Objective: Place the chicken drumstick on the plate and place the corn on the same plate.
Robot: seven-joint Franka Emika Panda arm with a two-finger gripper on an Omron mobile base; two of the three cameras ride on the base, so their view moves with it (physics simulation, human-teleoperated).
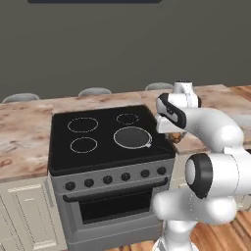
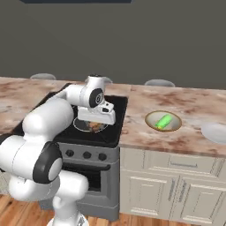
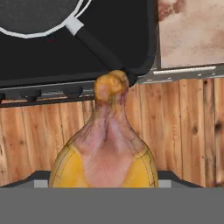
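Chicken drumstick (image 3: 105,148) hides the gripper (image 3: 104,181), apparently closed around it, above pan handle (image 3: 98,46).

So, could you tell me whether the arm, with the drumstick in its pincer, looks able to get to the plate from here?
Probably not: the plate lies too far off, bare at the counter's far right, beyond the bowl holding the corn, though with nothing standing between. The pincer carries the chicken drumstick above the stove.

My chicken drumstick (image 3: 105,148) golden-yellow and pink, stove top (image 1: 105,135) glossy black with white rings, corn (image 2: 164,121) bright green, counter (image 2: 185,103) mottled brown-beige, floor (image 3: 183,127) orange wood planks
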